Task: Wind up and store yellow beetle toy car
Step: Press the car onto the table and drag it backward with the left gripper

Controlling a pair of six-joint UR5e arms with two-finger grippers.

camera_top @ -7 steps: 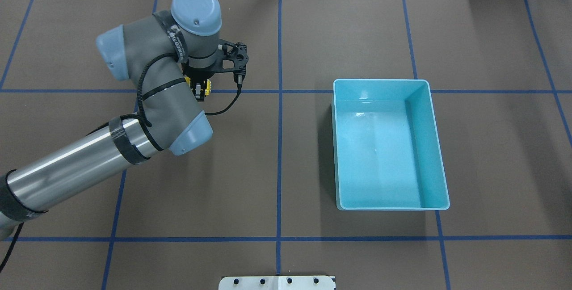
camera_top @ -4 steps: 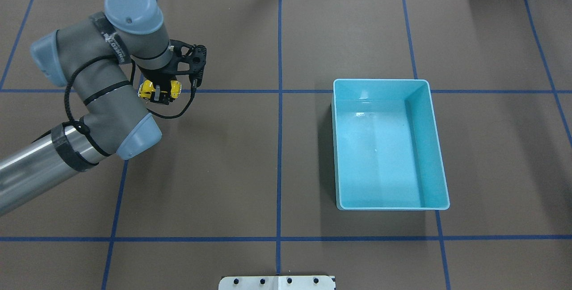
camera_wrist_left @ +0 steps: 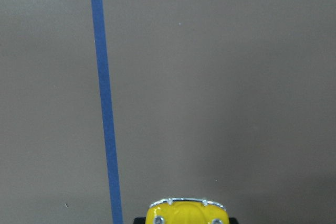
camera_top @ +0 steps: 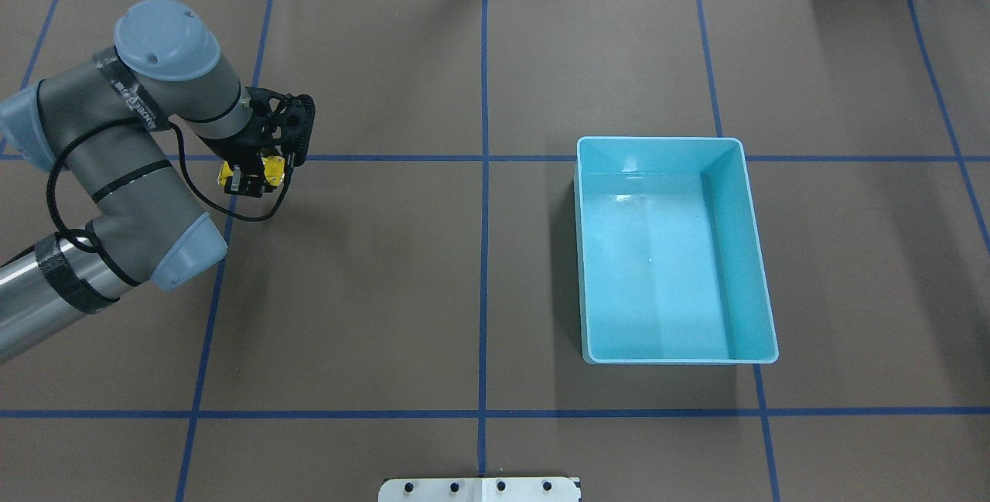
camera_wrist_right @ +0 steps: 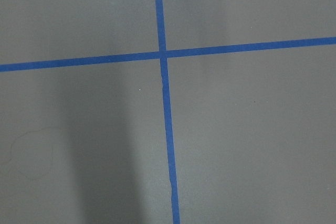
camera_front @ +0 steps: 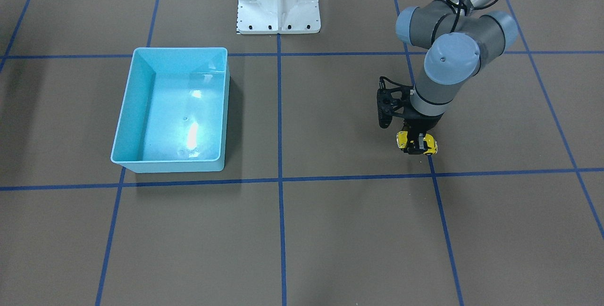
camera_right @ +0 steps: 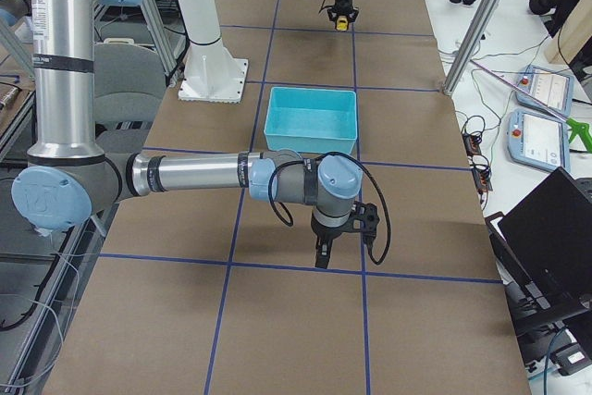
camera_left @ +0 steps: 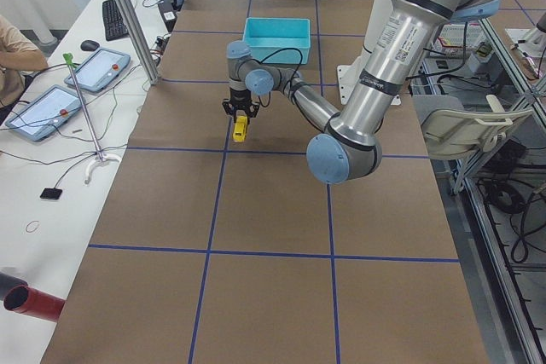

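Observation:
The yellow beetle toy car (camera_top: 249, 175) is held low over the brown table at the left, just below a blue tape line. My left gripper (camera_top: 251, 179) points down and is shut on it; it also shows in the front view (camera_front: 417, 145) with the car (camera_front: 402, 140), and in the left side view, where the car (camera_left: 241, 130) hangs under it. The left wrist view shows only the car's end (camera_wrist_left: 184, 211) at the bottom edge. Its wheels are off the table. My right gripper (camera_right: 320, 253) shows only in the right side view, well above the table; I cannot tell whether it is open or shut.
The light-blue bin (camera_top: 739, 254) stands empty on the table's right half, far from the car; it also shows in the front view (camera_front: 137, 108). The robot's white base plate (camera_front: 278, 2) is at the table edge. Blue tape lines (camera_top: 484, 254) grid the table.
My left gripper has moved left along the blue line with the car in it, away from the bin. The bin has not moved.

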